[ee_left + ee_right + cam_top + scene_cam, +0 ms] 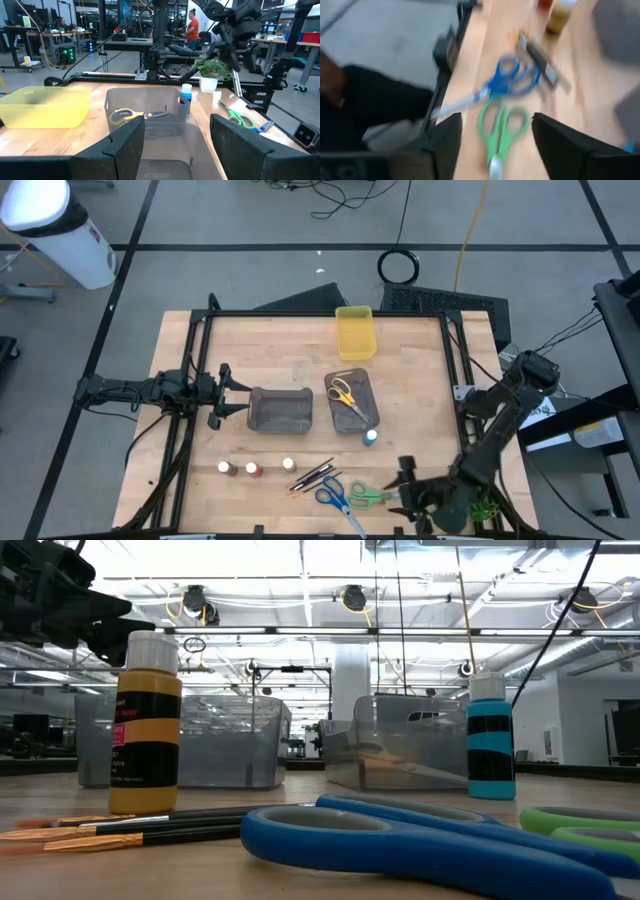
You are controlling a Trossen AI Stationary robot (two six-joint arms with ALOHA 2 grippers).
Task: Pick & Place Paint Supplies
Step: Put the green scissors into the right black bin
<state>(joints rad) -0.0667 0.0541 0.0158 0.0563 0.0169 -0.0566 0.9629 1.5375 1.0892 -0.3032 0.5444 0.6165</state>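
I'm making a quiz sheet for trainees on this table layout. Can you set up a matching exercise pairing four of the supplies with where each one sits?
Things:
1. yellow scissors
2. blue paint pot
3. green scissors
4. brushes

Places:
A. bare table, just ahead of the right gripper
B. bare table, between the row of three pots and the blue scissors
C. lying inside the right-hand grey bin
D. upright at that bin's near corner

Pairs: 1-C, 2-D, 3-A, 4-B
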